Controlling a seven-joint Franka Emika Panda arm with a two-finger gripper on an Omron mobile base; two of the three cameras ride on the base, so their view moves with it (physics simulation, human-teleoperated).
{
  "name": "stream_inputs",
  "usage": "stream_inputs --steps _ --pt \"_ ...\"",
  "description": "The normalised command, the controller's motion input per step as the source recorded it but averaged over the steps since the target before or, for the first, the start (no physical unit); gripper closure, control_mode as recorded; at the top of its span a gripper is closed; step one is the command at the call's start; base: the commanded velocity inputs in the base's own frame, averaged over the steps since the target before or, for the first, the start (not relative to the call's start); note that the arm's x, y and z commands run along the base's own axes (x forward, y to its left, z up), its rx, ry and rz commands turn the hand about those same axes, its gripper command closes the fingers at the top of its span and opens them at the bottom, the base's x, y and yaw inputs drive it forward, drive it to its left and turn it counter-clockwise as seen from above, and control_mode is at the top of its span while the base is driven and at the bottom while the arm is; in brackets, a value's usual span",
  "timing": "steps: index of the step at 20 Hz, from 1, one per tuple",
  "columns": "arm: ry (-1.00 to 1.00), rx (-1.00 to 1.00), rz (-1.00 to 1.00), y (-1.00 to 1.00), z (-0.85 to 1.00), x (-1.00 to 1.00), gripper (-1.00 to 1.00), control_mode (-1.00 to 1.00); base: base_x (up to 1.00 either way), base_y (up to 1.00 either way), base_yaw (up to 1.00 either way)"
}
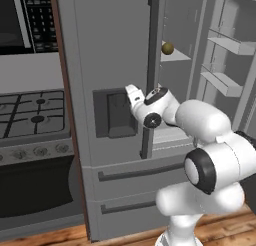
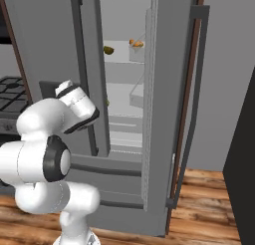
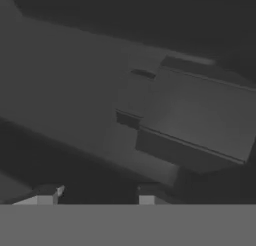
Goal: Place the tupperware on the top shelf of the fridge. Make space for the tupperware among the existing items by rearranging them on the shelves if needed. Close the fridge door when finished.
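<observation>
Judging the tupperware light, stiff and slippery, I planned gripping its long sides; my hand [image 3: 97, 192] was open, near the fridge [image 1: 100, 65].

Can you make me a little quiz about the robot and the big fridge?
1. True or false: the right door of the fridge is open.
2. What lies on the shelf beside the left door's handle? A) a round brown-green fruit B) a red bottle C) a white plate
3. Fill in: left of the fridge stands a ____ with black burners.

Key
1. True: the inside shelves show past it.
2. A.
3. Stove.
</observation>
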Motion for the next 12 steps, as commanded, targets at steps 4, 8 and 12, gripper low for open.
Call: stream_inputs --steps 4,8,12 --pt "-0.11 -0.12 0.09 0.79 1.0 -0.04 -1.0 -1.0 0.0 0.0 0.0" --pt "-0.07 -0.16 0.07 0.96 1.0 -0.21 -1.0 -1.0 0.0 0.0 0.0" --pt "-0.02 -0.14 0.04 0.92 1.0 -0.53 -1.0 -1.0 0.0 0.0 0.0"
